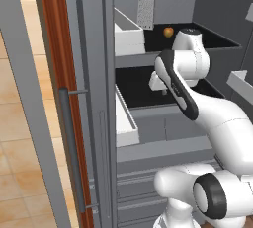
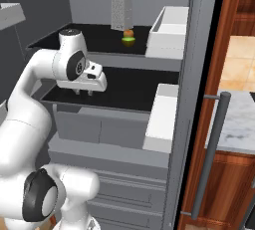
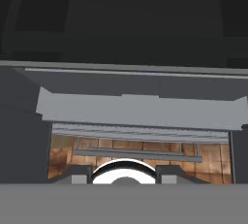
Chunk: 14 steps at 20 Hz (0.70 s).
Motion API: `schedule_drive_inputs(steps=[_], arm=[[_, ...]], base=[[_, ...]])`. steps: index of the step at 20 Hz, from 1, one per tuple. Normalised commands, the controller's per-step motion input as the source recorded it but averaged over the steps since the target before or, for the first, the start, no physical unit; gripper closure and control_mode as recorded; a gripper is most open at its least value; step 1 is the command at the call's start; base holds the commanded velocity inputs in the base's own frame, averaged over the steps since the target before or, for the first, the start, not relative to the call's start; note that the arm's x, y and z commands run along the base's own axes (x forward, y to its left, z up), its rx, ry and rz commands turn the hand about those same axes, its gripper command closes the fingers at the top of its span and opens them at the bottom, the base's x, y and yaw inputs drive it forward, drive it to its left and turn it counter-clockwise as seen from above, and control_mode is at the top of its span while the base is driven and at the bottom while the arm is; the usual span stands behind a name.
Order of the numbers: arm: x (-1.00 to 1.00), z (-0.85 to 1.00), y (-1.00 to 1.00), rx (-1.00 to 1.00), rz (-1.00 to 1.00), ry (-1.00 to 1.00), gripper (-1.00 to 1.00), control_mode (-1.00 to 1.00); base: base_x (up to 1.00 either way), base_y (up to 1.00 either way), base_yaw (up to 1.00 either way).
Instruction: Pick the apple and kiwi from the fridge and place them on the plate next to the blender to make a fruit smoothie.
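Observation:
The fridge point(image 1: 99, 98) stands open, with black shelves inside. On the upper shelf the orange-yellow apple point(image 2: 129, 33) lies just behind the green kiwi point(image 2: 129, 42); the apple point(image 1: 168, 32) also shows in the left base view. My gripper point(image 2: 83, 92) hangs fingers down just above the middle shelf, below and to the left of the fruit. Its tips point(image 3: 80, 174) stand apart with nothing between them, so my gripper point(image 1: 160, 86) is open. The plate and the blender are out of view.
A metal grater point(image 2: 122, 10) stands upright behind the fruit. White door bins point(image 2: 169, 32) point(image 2: 162, 119) flank the shelves on the right, and another white bin point(image 1: 129, 37) on the left. The door's long grey handle point(image 2: 214, 149) is near. Tiled floor point(image 3: 126, 150) lies below.

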Motion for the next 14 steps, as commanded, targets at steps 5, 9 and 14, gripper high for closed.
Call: schedule_drive_inputs(steps=[5, 9, 14], arm=[[0.00, -0.02, -0.02, -0.02, -0.01, -0.03, -1.00, -1.00], [-0.01, 0.01, -0.25, 0.00, -0.01, -0.10, -1.00, -1.00], [-0.18, 0.28, -0.54, 0.06, -0.04, -0.32, -1.00, -1.00]], base=[[0.00, 0.00, 0.00], [0.00, 0.00, 0.00], [0.00, 0.00, 0.00]])
